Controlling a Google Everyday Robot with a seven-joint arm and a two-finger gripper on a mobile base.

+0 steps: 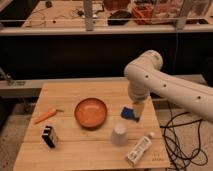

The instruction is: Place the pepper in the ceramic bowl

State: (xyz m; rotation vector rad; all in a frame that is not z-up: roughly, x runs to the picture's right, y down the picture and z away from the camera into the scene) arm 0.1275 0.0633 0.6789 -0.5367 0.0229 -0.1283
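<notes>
The pepper (45, 115), slim and orange, lies on the left part of the wooden table (75, 155). To its right, near the table's middle, sits the ceramic bowl (91, 112), round, reddish-brown and empty. My white arm reaches in from the right. Its gripper (137, 108) hangs open and empty over the table's right side, high above a blue object and a hand's width right of the bowl. The pepper is far to the gripper's left, beyond the bowl.
A small blue object (129, 114) lies under the gripper. In front of the bowl stands an upturned white cup (119, 135). A white bottle (139, 150) lies at the front right and a black box (48, 136) at the front left. Cables (182, 142) trail on the floor at the right.
</notes>
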